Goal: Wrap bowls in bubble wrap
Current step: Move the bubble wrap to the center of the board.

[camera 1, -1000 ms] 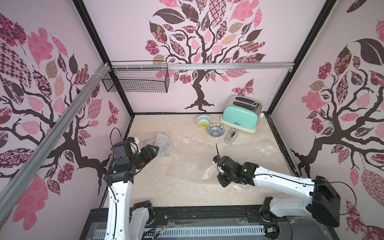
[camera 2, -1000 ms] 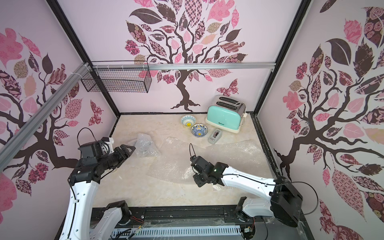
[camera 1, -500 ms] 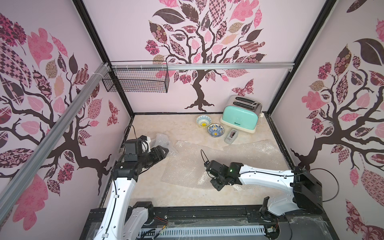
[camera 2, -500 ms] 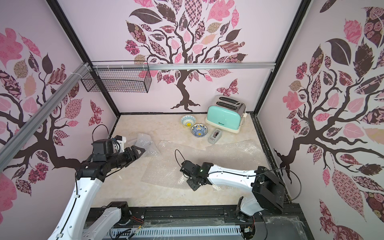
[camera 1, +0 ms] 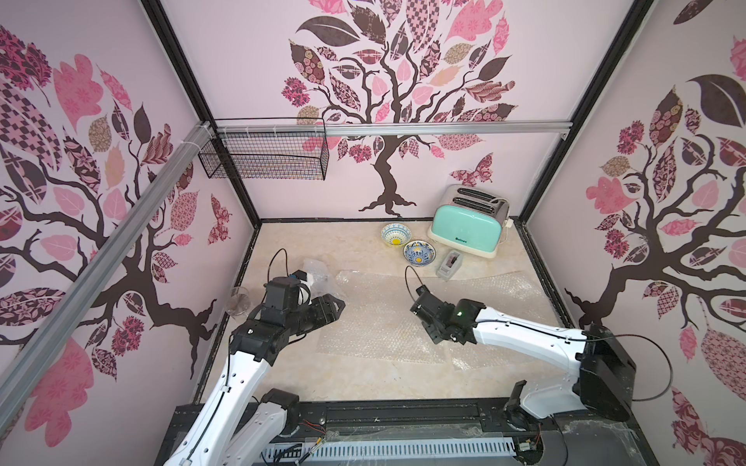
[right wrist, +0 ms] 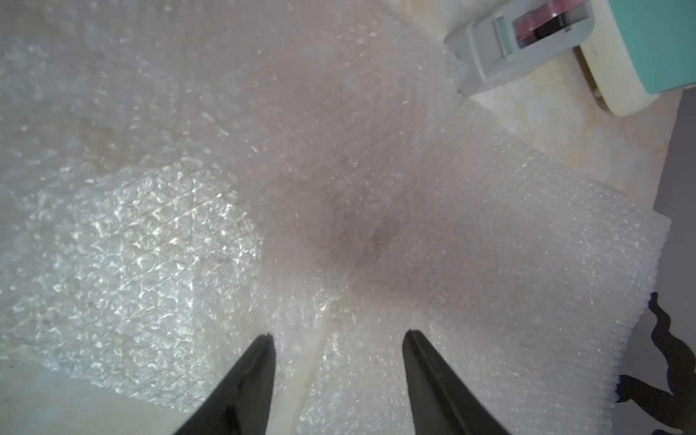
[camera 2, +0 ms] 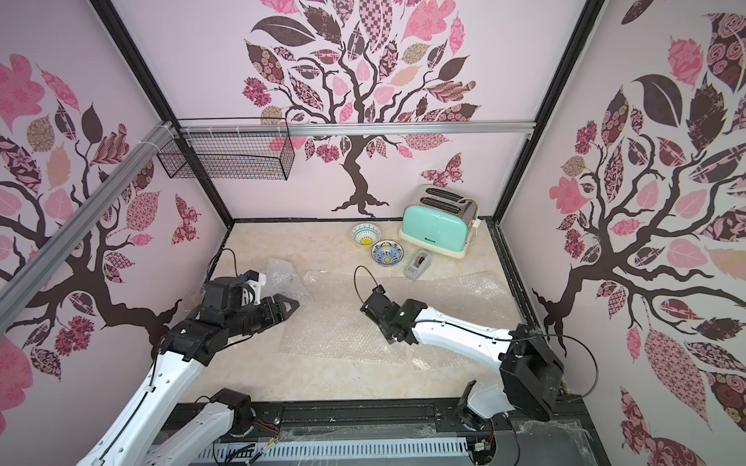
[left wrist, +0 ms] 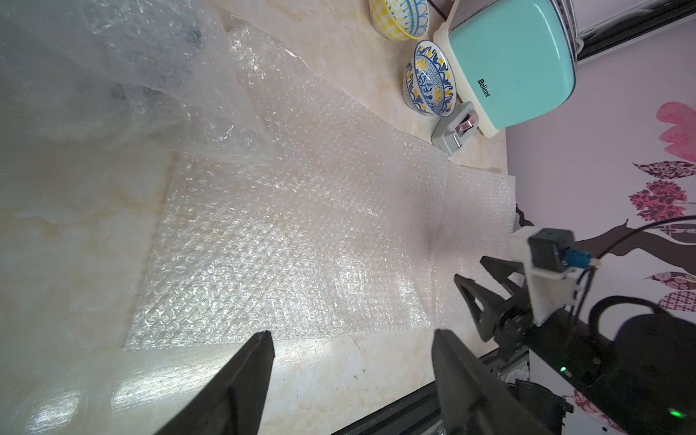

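Note:
Two blue-and-white bowls (camera 1: 395, 235) (camera 1: 419, 253) with yellow centres stand at the back beside the toaster, in both top views (camera 2: 365, 234) (camera 2: 387, 253) and the left wrist view (left wrist: 429, 81). Flat bubble wrap (camera 1: 383, 322) (camera 2: 343, 327) (left wrist: 282, 244) (right wrist: 150, 244) covers the middle of the table. A crumpled bundle of wrap (camera 1: 319, 274) lies at the back left; dark shapes show faintly through it. My left gripper (camera 1: 338, 307) (left wrist: 352, 333) hovers open at the sheet's left edge. My right gripper (camera 1: 418, 308) (right wrist: 339, 333) stands open just above the sheet, nothing between its fingers.
A mint toaster (camera 1: 468, 228) fills the back right corner, with a grey tape dispenser (camera 1: 449, 264) in front of it. A clear glass (camera 1: 239, 300) stands by the left wall. A wire basket (camera 1: 266, 155) hangs high on the back left.
My right gripper was shut and dragged the sheet toward the front left; it has now opened and drawn back. My left gripper has moved right, toward the sheet.

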